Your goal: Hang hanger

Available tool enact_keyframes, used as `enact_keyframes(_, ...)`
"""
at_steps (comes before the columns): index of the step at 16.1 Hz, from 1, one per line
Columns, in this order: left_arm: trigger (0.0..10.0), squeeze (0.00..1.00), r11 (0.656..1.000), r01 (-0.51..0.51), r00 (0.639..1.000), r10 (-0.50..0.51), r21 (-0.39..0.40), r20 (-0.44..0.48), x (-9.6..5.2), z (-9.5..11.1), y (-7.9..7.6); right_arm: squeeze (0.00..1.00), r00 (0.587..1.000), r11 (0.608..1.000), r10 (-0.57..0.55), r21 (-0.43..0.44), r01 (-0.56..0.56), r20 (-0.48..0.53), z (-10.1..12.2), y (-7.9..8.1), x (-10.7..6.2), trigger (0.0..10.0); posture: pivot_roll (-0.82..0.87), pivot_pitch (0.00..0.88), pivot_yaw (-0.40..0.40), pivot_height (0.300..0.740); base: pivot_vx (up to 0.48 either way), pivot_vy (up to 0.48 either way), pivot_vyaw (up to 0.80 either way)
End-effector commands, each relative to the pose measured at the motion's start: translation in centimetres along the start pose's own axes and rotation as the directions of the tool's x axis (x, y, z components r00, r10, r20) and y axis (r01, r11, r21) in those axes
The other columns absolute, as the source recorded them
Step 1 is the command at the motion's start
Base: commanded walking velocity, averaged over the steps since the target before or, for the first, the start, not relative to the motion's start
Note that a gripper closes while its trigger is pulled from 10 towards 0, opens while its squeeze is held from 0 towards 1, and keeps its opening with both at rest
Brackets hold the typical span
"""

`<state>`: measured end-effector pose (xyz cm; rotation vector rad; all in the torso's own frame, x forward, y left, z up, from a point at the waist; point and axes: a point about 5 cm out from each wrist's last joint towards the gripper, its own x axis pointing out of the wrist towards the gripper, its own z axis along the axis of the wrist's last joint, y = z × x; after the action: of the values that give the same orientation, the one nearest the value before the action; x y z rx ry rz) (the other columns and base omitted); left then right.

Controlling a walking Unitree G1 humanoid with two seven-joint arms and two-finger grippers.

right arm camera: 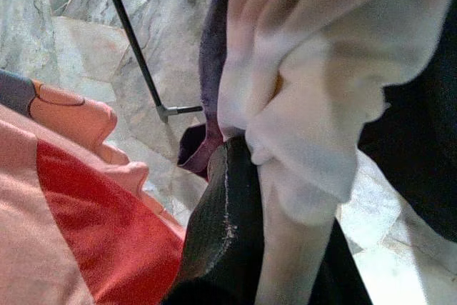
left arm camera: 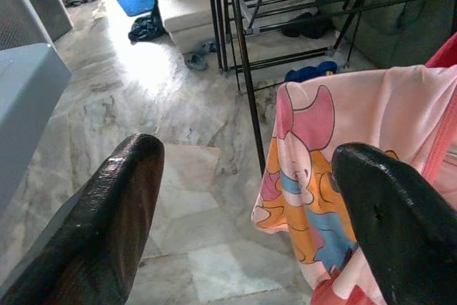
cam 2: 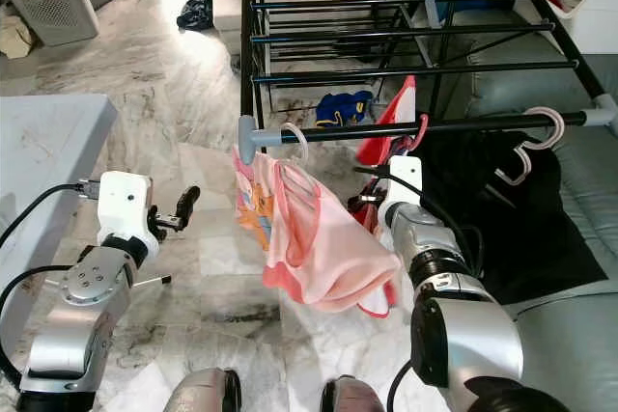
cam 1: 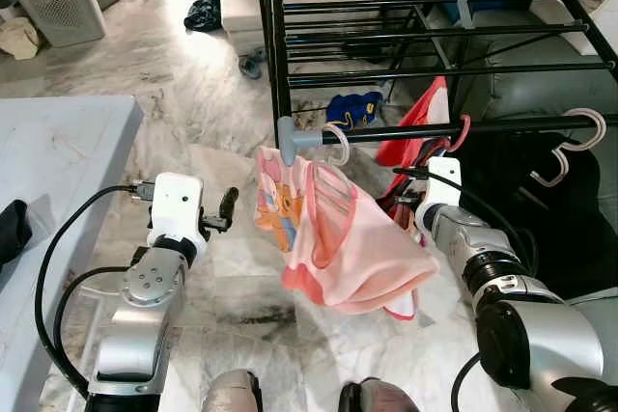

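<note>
pink shirt (cam 1: 338,238) with cartoon print and red trim, draped on a white hanger (cam 1: 338,142) whose hook sits over the black rail (cam 1: 502,125) of the drying rack (cam 1: 415,36), near the grey end cap (cam 1: 288,135). garment bunched and sagging toward the right arm side.

left gripper (cam 1: 228,207) just left of the shirt, fingers (left arm camera: 107,212) spread wide apart, touching nothing, shirt print visible between them in the wrist view. right gripper (right arm camera: 235,219) tucked behind the shirt under the rail, finger pressed against pale cloth (right arm camera: 314,91); cannot tell whether closed or parted.

counted: 2 more hangers on the same rail, 1 red (cam 1: 462,132), 1 white (cam 1: 589,127). 1 red garment (cam 1: 420,127) behind the pink one. 1 blue item (cam 1: 352,108) on the marble floor (cam 1: 193,94) under the rack.
</note>
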<state>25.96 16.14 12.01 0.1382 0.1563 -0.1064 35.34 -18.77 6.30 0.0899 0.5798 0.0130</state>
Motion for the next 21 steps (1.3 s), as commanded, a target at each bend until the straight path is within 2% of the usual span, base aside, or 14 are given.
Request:
enact_keyframes(1, 10.0, 0.0, 1.0, -0.008, 1.0, 0.008, -0.009, 0.007, -0.1, 0.4, 0.1, 0.26, 1.0, 1.0, -0.01, 0.023, 0.009, 0.019, 0.3, -0.2, 0.0, 10.0, 0.1, 0.084, -0.009, 0.74, 0.0, 0.0, 0.0)
enact_keyframes(2, 10.0, 0.0, 1.0, -0.004, 1.0, 0.004, -0.013, 0.008, -0.1, 0.4, 0.0, 1.0, 0.999, 0.999, -0.012, 0.03, 0.011, 0.034, 0.5, -0.3, 0.0, 10.0, 0.1, 0.079, -0.01, 0.74, 0.0, 0.0, 0.0)
enact_keyframes(6, 10.0, 0.0, 1.0, -0.006, 1.0, 0.007, -0.03, 0.016, 0.3, 0.7, -0.3, 1.0, 0.987, 0.997, -0.048, -0.056, 0.057, 0.155, 0.9, -1.4, -0.6, 10.0, 0.09, 0.074, -0.013, 0.74, 0.0, 0.0, 0.0)
enact_keyframes(8, 10.0, 0.0, 0.999, -0.006, 1.0, 0.007, -0.038, 0.024, 0.5, 0.9, -0.5, 1.0, 0.98, 0.992, -0.072, -0.084, 0.089, 0.188, 0.2, -1.8, -1.0, 10.0, 0.09, 0.073, -0.016, 0.74, 0.0, 0.0, 0.0)
enact_keyframes(9, 10.0, 0.0, 0.999, -0.005, 1.0, 0.006, -0.047, 0.024, 0.6, 1.0, -0.7, 1.0, 0.968, 0.987, -0.087, -0.11, 0.115, 0.236, -0.3, -1.9, -1.5, 10.0, 0.08, 0.072, -0.019, 0.74, 0.0, 0.0, 0.0)
enact_keyframes(12, 10.0, 0.0, 0.999, 0.014, 1.0, -0.013, -0.048, 0.019, 0.3, 0.6, -1.5, 1.0, 0.939, 0.983, -0.137, -0.072, 0.168, 0.316, -0.7, -1.9, -2.7, 10.0, 0.07, 0.067, -0.018, 0.74, 0.0, 0.0, 0.0)
enact_keyframes(14, 10.0, 0.0, 0.999, 0.034, 0.999, -0.033, -0.043, 0.024, 0.1, 0.5, -2.1, 1.0, 0.918, 0.985, -0.098, -0.093, 0.144, 0.385, -0.3, -1.2, -3.8, 10.0, 0.06, 0.065, -0.014, 0.74, 0.0, 0.0, 0.0)
enact_keyframes(16, 10.0, 0.0, 0.998, 0.038, 0.999, -0.037, -0.045, 0.029, 0.2, 0.7, -2.3, 1.0, 0.888, 0.975, -0.116, -0.121, 0.187, 0.444, 0.2, -1.2, -4.8, 10.0, 0.05, 0.067, -0.012, 0.74, 0.0, 0.0, 0.0)
enact_keyframes(21, 10.0, 0.0, 0.998, 0.051, 0.998, -0.049, -0.041, 0.045, 0.0, 0.7, -2.4, 1.0, 0.858, 0.962, -0.164, -0.114, 0.248, 0.488, -1.5, -1.6, -7.5, 10.0, 0.04, 0.072, -0.005, 0.74, 0.0, 0.0, 0.0)
